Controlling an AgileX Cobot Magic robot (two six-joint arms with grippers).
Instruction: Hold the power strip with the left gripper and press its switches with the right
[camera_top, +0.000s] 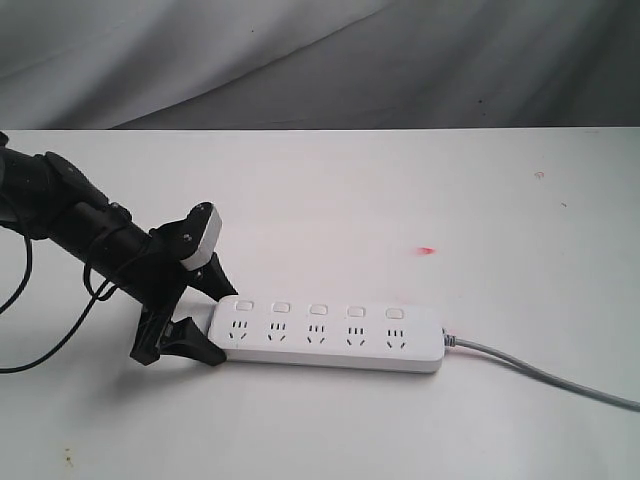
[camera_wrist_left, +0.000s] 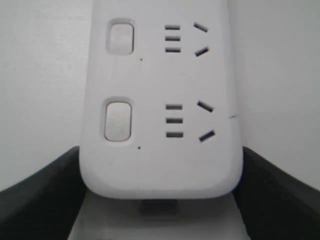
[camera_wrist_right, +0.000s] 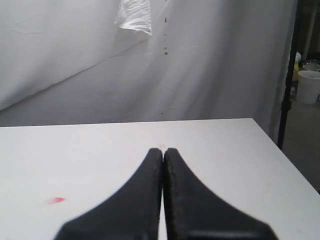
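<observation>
The left gripper (camera_top: 222, 325): black wedge-shaped jaws on a black jointed arm (camera_top: 90, 225), white wrist block (camera_top: 203, 235), thin black cables (camera_top: 22, 368). The right gripper (camera_wrist_right: 163, 151): two matte black tapered fingers (camera_wrist_right: 135, 200).

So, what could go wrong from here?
The left gripper holds only the rounded end of the power strip, so a push on the switches far from it might swing or slide the strip. The right gripper is shut and faces the table, with the strip out of its view. Coming in, it could miss a button and poke a socket.
</observation>
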